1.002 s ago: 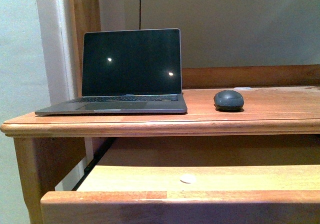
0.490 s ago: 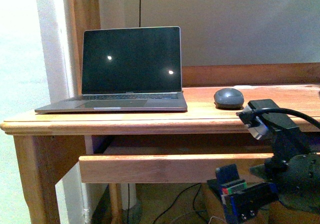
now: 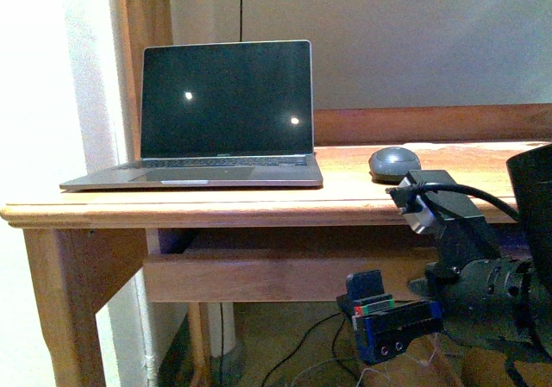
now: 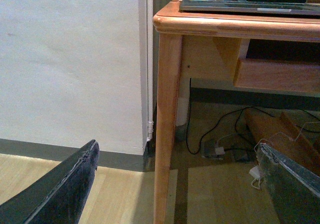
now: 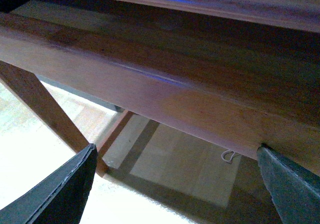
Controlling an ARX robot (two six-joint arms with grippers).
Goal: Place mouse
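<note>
The mouse [image 3: 394, 161], dark grey and domed, lies on the wooden desktop [image 3: 259, 204] to the right of the open laptop [image 3: 220, 115]. My right gripper [image 3: 385, 322] hangs below the desk edge at the lower right, in front of the drawer front [image 3: 276, 275]. Its jaws are open and empty. The right wrist view shows that gripper [image 5: 176, 148] under the drawer front [image 5: 150, 79], well apart from the mouse. My left gripper [image 4: 177, 146] is open and empty, low by the desk's left leg [image 4: 167, 124]. It is out of the front view.
The laptop's front edge [image 4: 245, 5] shows above the desk rim in the left wrist view. Cables and a power block [image 4: 220, 149] lie on the floor under the desk. A white wall [image 4: 70, 59] stands left of the desk. The right arm's cable [image 3: 483, 196] loops by the desk edge.
The drawer, pulled far out a second ago, now sits in under the desktop. My right arm has come into view at the lower right. The mouse has stayed in place.
</note>
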